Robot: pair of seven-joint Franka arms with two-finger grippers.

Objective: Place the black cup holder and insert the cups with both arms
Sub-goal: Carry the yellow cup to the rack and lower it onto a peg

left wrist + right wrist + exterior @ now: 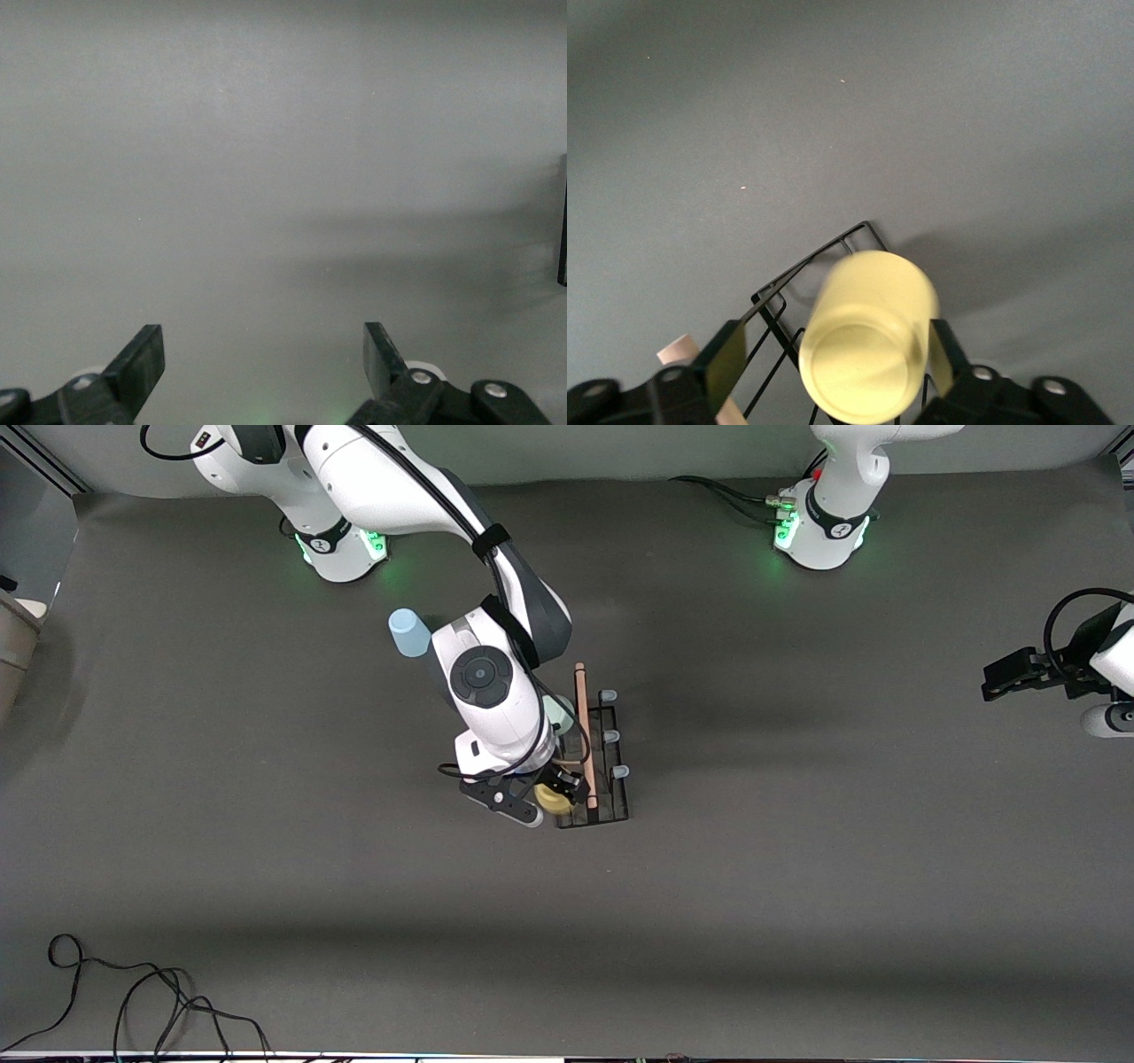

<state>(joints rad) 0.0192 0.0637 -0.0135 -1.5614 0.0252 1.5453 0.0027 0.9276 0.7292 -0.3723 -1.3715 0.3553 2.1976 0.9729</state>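
The black cup holder stands mid-table with its wooden handle on top and pale-tipped pegs on the side toward the left arm. My right gripper is open over the holder's near end, its fingers either side of the yellow cup, which sits bottom-up over the wire frame. The pale green cup peeks out beside the right arm, on the holder. The pale blue cup stands upside down on the table, nearer the right arm's base. My left gripper waits open, with nothing between its fingers.
Loose black cables lie at the table's near edge toward the right arm's end. A beige object sits off that end of the table. A dark edge shows in the left wrist view.
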